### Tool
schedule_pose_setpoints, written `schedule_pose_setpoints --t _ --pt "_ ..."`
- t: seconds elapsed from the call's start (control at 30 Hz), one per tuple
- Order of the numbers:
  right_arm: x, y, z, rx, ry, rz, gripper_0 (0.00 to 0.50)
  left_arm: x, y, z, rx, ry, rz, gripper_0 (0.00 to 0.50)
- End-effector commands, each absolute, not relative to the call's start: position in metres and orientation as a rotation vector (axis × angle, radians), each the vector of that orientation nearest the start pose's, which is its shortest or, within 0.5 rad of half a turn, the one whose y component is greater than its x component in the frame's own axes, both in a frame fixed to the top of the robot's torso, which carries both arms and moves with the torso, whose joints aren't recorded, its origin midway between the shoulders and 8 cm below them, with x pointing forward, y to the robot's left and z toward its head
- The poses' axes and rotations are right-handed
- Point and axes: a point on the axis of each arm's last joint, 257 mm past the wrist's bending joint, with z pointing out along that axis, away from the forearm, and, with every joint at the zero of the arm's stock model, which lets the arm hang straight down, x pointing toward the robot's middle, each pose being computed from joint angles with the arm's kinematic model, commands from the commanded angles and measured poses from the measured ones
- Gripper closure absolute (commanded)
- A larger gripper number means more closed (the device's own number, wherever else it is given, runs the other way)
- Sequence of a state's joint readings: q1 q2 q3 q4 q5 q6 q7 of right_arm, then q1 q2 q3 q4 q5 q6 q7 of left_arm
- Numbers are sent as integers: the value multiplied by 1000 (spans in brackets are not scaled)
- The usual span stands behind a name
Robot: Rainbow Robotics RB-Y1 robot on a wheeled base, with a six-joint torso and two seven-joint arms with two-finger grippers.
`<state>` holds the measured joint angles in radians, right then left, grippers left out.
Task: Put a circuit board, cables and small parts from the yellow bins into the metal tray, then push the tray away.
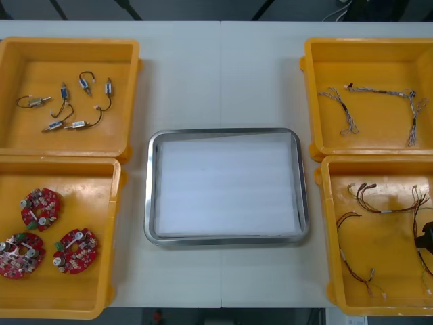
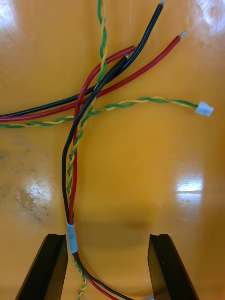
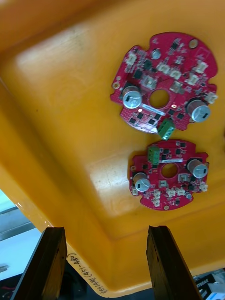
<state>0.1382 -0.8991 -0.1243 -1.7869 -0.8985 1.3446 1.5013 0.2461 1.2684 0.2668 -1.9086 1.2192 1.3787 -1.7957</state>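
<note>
Straddling a red-and-black cable (image 2: 71, 234), the right end effector (image 2: 108, 239) holds its fingers (image 2: 47, 267) apart.

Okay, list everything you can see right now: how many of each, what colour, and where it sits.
Table: one, light, under everything.
Yellow bins: four, yellow, two at each side of the table.
Metal tray: one, shiny rim, white inside, between the bins.
Circuit boards: three, red, round, near-left bin.
Small metal parts: about six, silvery with black leads, far-left bin.
Thin twisted cables: a few, pale, far-right bin.
Mixed cables: several, red, black and green-yellow twisted, near-right bin.
Left gripper: one, black fingers, open, over the near-left bin's edge.
Right gripper: one, black fingers, open, astride a cable in the near-right bin.
</note>
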Motion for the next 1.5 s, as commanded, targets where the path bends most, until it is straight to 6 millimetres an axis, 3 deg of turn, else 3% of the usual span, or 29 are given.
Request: schedule_pose_setpoints --t 0.03,0.63,0.7,0.73,0.77,0.83,1.03,1.2,1.5 --pt "325 -446 -345 47 2840 11 0 319 486 -242 570 2790 94 0" --pt "323 -434 -360 62 2842 21 16 313 463 -273 359 2847 12 0" --pt "322 -435 -361 61 2845 16 188 314 462 -274 347 2843 7 0" --pt "323 -435 -361 60 2843 14 354 315 461 -275 339 2840 5 0" --pt "321 -435 -361 61 2846 12 442 316 461 -276 331 2839 4 0" --pt "322 -436 -361 60 2846 7 500 316 461 -276 324 2839 6 0" --pt "323 -438 -360 53 2844 -1 500 315 459 -281 288 2838 -7 0" --pt "328 -436 -345 18 2823 -14 500 316 456 -287 255 2835 -18 0" --pt "324 -431 -283 -68 2802 -57 500 321 450 -302 200 2815 -21 0"
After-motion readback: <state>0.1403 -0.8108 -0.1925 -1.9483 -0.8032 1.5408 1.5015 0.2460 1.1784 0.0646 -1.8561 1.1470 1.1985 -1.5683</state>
